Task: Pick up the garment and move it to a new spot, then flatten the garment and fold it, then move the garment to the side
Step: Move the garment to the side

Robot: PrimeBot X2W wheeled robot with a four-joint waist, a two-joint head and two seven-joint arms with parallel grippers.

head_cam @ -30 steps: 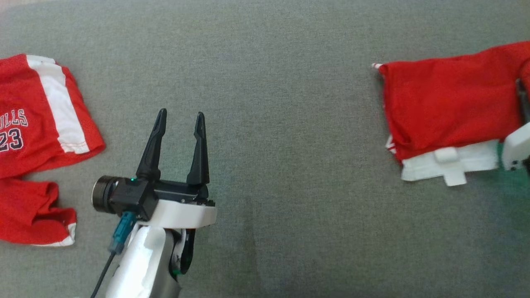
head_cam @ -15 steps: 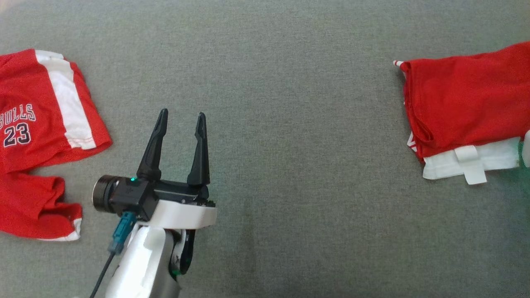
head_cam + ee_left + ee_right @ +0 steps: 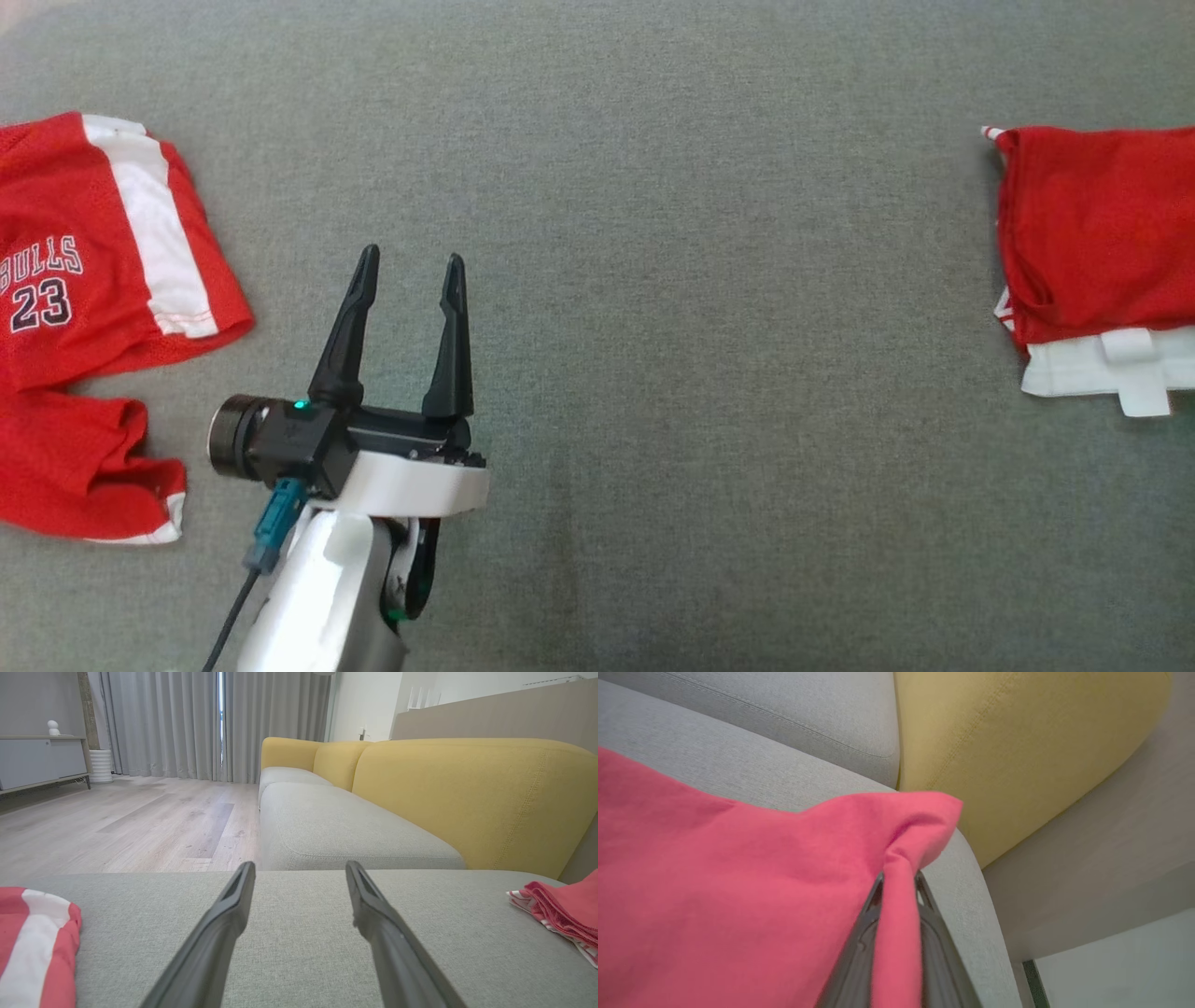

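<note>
The folded red garment [image 3: 1097, 233], at the right edge of the frame on the grey sofa seat [image 3: 653, 187], is pinched by the right pincer [image 3: 897, 882]; the left pincer [image 3: 412, 257] is held spread, empty; folding is judged done, only the move aside remaining.

Head view: even, diffuse, moderately bright light. The grey sofa cushion [image 3: 709, 280] looks slightly grainy, with a faint soft shadow beside the left gripper [image 3: 411, 254].
Left wrist view: daylight comes through the curtain gap [image 3: 219, 718]. The room is sharp; verticals lean at the left edge.
Right wrist view: the red garment [image 3: 714, 882] is close, blurred and washed to pink. The fingers [image 3: 857, 961] are soft.
</note>
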